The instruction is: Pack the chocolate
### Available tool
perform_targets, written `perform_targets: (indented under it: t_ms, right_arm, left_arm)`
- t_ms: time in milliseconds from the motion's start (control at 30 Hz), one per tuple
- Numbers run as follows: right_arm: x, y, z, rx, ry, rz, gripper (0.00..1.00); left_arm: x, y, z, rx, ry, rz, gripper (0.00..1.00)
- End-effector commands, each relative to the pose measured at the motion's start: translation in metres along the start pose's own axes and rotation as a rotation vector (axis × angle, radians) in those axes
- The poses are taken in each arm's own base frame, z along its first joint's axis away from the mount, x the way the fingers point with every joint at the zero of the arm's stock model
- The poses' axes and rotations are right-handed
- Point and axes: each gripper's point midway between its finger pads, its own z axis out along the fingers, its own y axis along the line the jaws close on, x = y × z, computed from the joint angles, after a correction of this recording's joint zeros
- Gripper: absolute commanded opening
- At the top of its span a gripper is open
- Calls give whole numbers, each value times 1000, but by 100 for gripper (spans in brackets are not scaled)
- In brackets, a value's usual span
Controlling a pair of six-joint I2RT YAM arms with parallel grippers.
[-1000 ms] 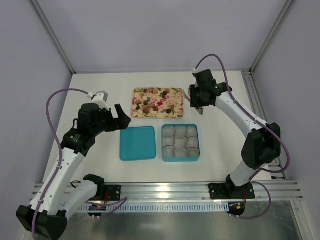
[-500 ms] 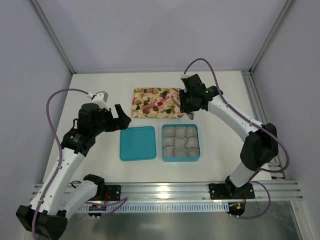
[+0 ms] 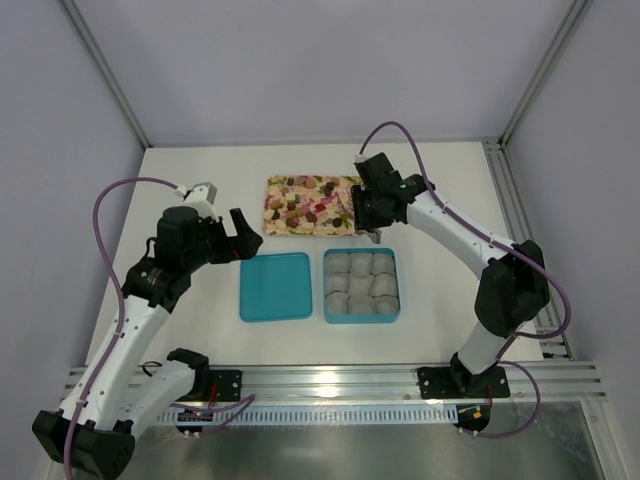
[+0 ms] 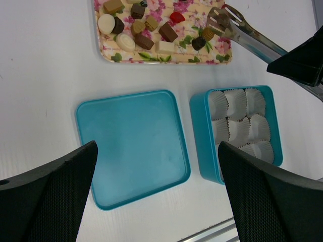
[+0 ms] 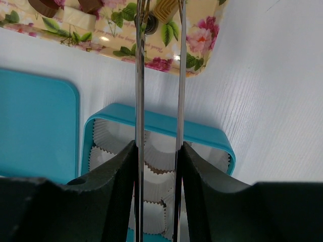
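Observation:
Several small chocolates (image 3: 300, 205), brown, cream and one red, lie on the pink flowered tray (image 3: 275, 232). My right gripper (image 3: 372, 210) is shut on metal tongs (image 5: 140, 75). The tong tips hang over the tray's right end, with a light brown chocolate (image 5: 164, 9) between the two arms. I cannot tell if they pinch it. The teal box (image 3: 326, 285) with white crinkled cups (image 5: 156, 151) lies below the tongs. My left gripper (image 3: 243, 237) is open and empty above the teal lid (image 4: 133, 146). The tongs (image 4: 242, 30) and chocolates (image 4: 144, 41) also show in the left wrist view.
The teal lid (image 3: 274, 286) lies flat just left of the teal box, both in front of the tray. A metal rail runs along the table's near edge. Frame posts stand at the back corners.
My right arm has swung left, carrying the tongs from beside the tray's right edge to over its right end. The left arm has not moved.

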Motion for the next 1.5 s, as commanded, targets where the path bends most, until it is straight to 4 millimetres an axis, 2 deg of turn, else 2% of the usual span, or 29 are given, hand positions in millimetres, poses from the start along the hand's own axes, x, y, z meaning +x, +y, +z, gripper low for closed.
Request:
perform_targets:
  t_ms: [0,700,867,1067,1233,1467]
  right_arm:
    - [-8,1,0,9,-32,15,41]
    - [4,3,15,3,11,18,40]
    - [8,2,18,6,23,15,36]
    - [12,1,20,8,36,9,36]
    - [4,-2,11,20,8,-5,27]
    - [-9,-2,-9,20,-31,-22,22]
  left_arm:
    - [-5,-4,0,24,-19,4,100]
    - [-5,-4,0,22,-18,3,100]
    - [-5,-4,1,22,-18,1,100]
    - [-4,-4,1,24,-15,2,100]
    - [-5,-4,1,21,-16,1,100]
    - [-5,-3,1,13,-18,3,100]
